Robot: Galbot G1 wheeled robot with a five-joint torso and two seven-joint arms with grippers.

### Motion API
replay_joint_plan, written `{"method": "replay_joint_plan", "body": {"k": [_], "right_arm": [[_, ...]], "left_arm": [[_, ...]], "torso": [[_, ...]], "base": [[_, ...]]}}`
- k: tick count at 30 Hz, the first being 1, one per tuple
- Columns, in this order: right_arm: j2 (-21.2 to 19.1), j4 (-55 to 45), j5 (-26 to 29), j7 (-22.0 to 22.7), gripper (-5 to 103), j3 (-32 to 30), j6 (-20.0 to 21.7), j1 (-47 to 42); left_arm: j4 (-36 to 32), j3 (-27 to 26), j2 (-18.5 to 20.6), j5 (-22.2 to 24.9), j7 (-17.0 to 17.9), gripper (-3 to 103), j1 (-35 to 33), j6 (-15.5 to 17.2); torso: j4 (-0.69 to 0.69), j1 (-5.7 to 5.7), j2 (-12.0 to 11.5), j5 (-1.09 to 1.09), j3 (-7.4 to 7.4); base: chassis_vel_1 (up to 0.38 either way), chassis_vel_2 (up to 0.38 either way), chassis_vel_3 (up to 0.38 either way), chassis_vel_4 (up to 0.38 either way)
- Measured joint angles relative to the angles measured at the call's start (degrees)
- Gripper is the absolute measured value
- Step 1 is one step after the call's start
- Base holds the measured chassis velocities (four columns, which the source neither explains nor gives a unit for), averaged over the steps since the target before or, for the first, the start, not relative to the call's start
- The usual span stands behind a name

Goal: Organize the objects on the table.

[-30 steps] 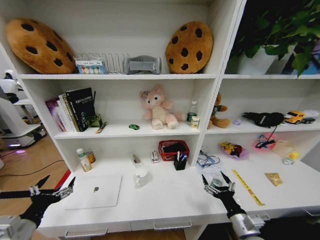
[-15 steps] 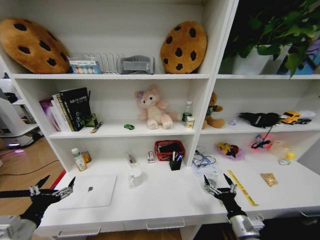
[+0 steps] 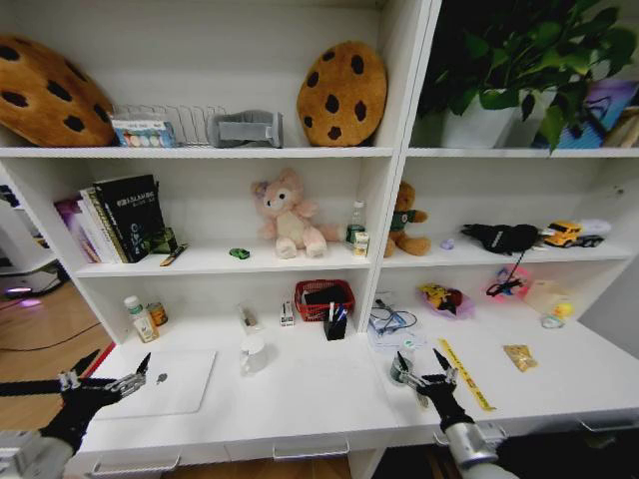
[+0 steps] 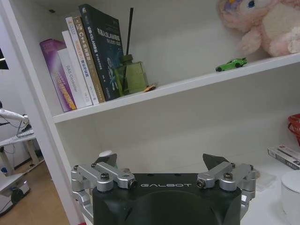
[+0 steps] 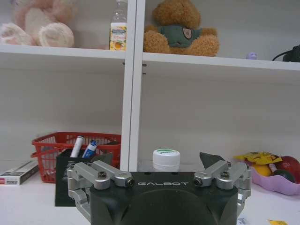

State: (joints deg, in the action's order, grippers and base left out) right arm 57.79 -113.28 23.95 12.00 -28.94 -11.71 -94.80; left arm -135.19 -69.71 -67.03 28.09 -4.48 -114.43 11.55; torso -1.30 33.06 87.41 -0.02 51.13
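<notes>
White table [image 3: 329,394], closed silver laptop [image 3: 165,382]

This looks like a study corner or home-office set, staged in a larger lab-like room. A white shelving unit [image 3: 389,200] fills the frame above a long white bench [image 3: 319,394] with shallow drawers. Books [image 3: 120,215] stand at centre left, cookie-shaped cushions [image 3: 341,93] sit along the top shelf, and plush bears [image 3: 288,213] occupy the middle shelf. A silver laptop [image 3: 165,379] lies at lower left, a black pen cup [image 3: 335,324] near the centre, and a potted plant [image 3: 509,70] at upper right. At the far left edge are wooden flooring [image 3: 40,334] and other white equipment [image 3: 15,239].
</notes>
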Motion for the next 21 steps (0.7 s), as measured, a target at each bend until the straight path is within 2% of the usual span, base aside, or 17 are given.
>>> {"method": "replay_joint_plan", "body": {"k": [3,11,14,15,17,18,21], "right_arm": [[-0.5,1.4,0.6,1.4,100,0.5,1.2,2.0],[-1.5,4.5,0.5,1.6,100,1.5,2.4,4.6],[-1.6,4.9,0.8,0.6,84,2.1,2.8,5.0],[-1.6,4.9,0.8,0.6,84,2.1,2.8,5.0],[-1.7,5.0,1.0,0.2,74,2.3,2.9,5.0],[-1.7,5.0,1.0,0.2,74,2.3,2.9,5.0],[-1.5,5.1,1.0,1.3,63,2.7,2.7,5.2]], "left_arm": [[0.0,0.0,0.0,0.0,0.0,100,0.0,0.0],[0.0,0.0,0.0,0.0,0.0,100,0.0,0.0],[0.0,0.0,0.0,0.0,0.0,100,0.0,0.0],[0.0,0.0,0.0,0.0,0.0,100,0.0,0.0],[0.0,0.0,0.0,0.0,0.0,100,0.0,0.0],[0.0,0.0,0.0,0.0,0.0,100,0.0,0.0],[0.0,0.0,0.0,0.0,0.0,100,0.0,0.0]], "torso": [[0.01,0.00,0.0,0.02,0.00],[0.00,0.00,0.0,0.02,0.00],[0.00,0.00,0.0,0.02,0.00],[0.00,0.00,0.0,0.02,0.00],[0.00,0.00,0.0,0.02,0.00],[0.00,0.00,0.0,0.02,0.00],[0.00,0.00,0.0,0.03,0.00]], "base": [[0.000,0.000,0.000,0.000],[0.000,0.000,0.000,0.000],[0.000,0.000,0.000,0.000],[0.000,0.000,0.000,0.000],[0.000,0.000,0.000,0.000],[0.000,0.000,0.000,0.000],[0.000,0.000,0.000,0.000]]}}
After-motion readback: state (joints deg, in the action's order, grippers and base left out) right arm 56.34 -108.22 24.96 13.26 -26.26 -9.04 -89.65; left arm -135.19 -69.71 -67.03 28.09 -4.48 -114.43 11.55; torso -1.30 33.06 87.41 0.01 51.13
